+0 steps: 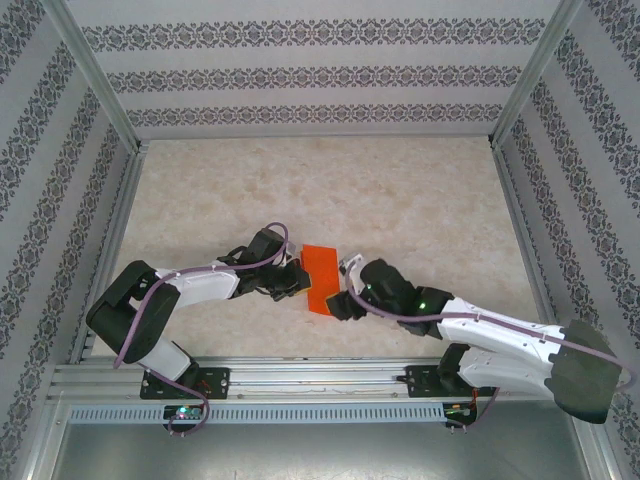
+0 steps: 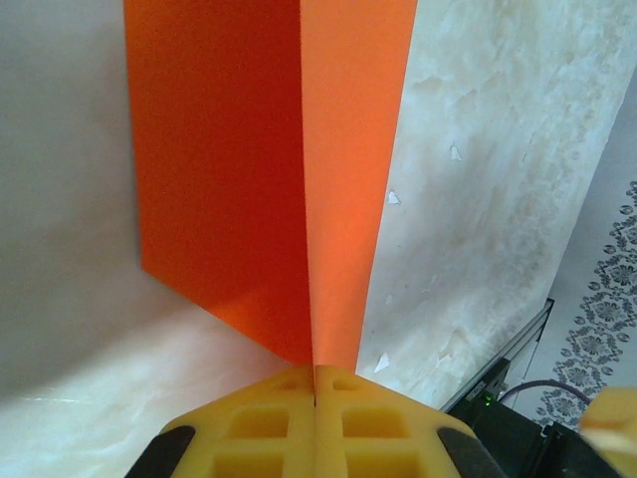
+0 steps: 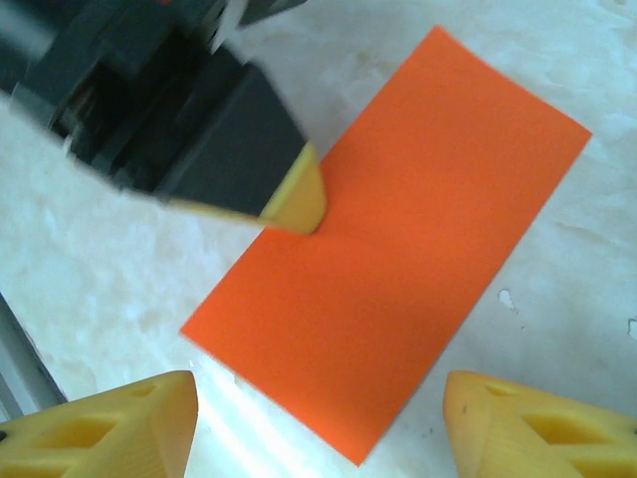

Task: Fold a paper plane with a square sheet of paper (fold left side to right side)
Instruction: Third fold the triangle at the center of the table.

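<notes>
A: Left arm (image 1: 190,285) pose?
B: Elbow bent, forearm low, reaching right. Left gripper (image 1: 297,278) is pinched tight on the left edge of the square sheet of paper (image 1: 322,278).
A: Paper where?
B: Folded to a narrow rectangle, on the counter (image 1: 400,200) near the near edge, midway between left and right edges.
A: Right arm (image 1: 480,325)?
B: Stretched low, reaching left. Right gripper (image 3: 318,428) is over the paper's right side, fingers (image 3: 109,428) spread wide, holding nothing.
</notes>
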Controlling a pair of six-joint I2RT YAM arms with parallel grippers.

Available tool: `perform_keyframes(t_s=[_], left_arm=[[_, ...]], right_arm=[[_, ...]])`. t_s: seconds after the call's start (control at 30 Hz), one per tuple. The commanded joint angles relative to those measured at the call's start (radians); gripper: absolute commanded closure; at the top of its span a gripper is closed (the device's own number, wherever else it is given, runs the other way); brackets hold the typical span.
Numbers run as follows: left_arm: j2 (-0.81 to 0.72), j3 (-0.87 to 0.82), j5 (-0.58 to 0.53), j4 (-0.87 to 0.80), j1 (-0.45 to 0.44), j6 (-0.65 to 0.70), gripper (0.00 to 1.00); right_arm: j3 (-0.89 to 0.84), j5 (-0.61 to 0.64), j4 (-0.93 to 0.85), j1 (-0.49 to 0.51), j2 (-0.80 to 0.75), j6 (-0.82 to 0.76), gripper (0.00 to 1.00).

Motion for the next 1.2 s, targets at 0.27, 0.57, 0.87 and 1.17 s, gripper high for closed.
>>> perform_keyframes(t_s=[0.27, 0.57, 0.87, 1.17], left_arm=[[0.022, 0.035, 0.032, -0.029, -0.005, -0.015, 1.00], [0.021, 0.035, 0.034, -0.034, -0.005, -0.013, 1.00], [0.021, 0.034, 0.029, -0.040, -0.005, -0.010, 1.00], [0.000, 0.044, 0.008, -0.085, 0.000, 0.015, 0.87]], right_arm=[[0.072, 0.522, 0.008, 0.355, 0.284, -0.232, 0.15], [0.174, 0.529, 0.049, 0.345, 0.449, -0.250, 0.21], [0.189, 0.479, 0.065, 0.308, 0.461, -0.240, 0.50], [0.169, 0.375, 0.064, 0.270, 0.444, -0.196, 1.00]])
